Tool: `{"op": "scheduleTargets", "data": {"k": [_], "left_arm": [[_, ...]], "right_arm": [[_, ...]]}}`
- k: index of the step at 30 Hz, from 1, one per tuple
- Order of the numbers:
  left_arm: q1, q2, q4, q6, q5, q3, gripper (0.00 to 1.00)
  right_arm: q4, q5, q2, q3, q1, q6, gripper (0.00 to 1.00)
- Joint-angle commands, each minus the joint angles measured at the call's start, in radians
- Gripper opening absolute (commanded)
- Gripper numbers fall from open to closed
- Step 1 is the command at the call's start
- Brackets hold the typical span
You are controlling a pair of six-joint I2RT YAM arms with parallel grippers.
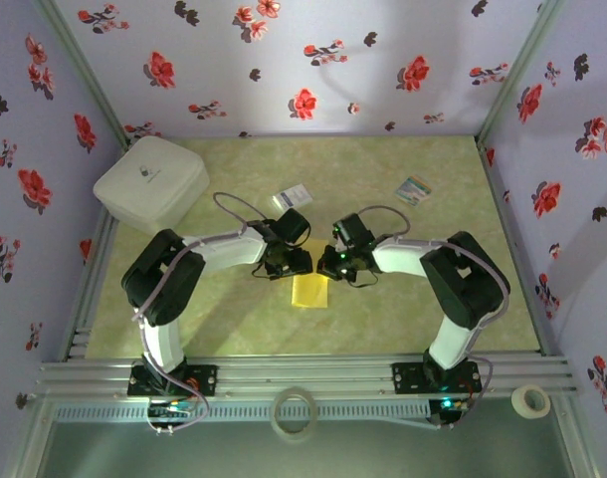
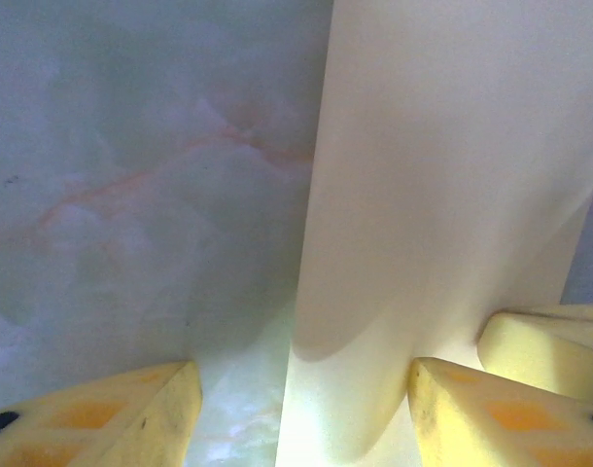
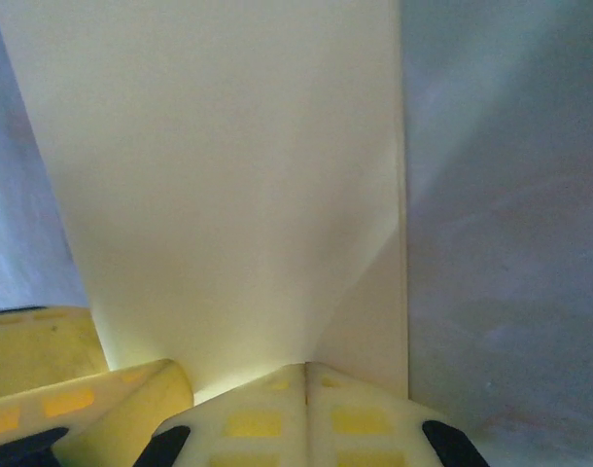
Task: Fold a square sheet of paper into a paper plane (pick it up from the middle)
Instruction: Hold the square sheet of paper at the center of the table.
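The square sheet of paper (image 1: pixel 310 291), partly folded, sits at the middle of the surface (image 1: pixel 413 319), just on the near side of where the two arms meet. The right gripper (image 3: pixel 306 375) has its jaws clamped together on the sheet. The left gripper (image 2: pixel 301 389) has its jaws apart, with the paper rising between them.

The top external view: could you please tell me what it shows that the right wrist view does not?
Top external adds the wider scene: both arms' bodies, a white box, a white card, a striped card and a tape roll at the near edge. Right wrist adds close detail: the right gripper with fingertips pressed together on the yellow paper, and a fold line running to them. Both show the paper and the right gripper.
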Motion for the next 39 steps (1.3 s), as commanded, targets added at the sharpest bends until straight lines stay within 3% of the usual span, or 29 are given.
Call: {"op": "scheduleTargets", "data": {"k": [1, 8, 15, 32, 39], "left_arm": [[-0.011, -0.015, 0.094, -0.013, 0.009, -0.026, 0.62], [0.006, -0.172, 0.177, 0.000, 0.031, -0.075, 0.70], [0.047, -0.187, 0.319, -0.020, 0.142, -0.148, 0.65], [0.057, -0.075, 0.299, -0.016, 0.167, -0.147, 0.66], [0.073, -0.158, 0.227, -0.019, 0.068, -0.170, 0.66]], "right_arm": [[-0.192, 0.045, 0.054, 0.011, -0.033, -0.154, 0.00], [-0.235, -0.040, 0.079, 0.058, -0.085, -0.282, 0.00], [-0.259, -0.047, 0.113, 0.089, -0.089, -0.319, 0.01], [-0.201, -0.062, 0.140, 0.090, -0.087, -0.286, 0.01], [-0.223, -0.110, 0.186, 0.148, -0.084, -0.342, 0.02]]}}
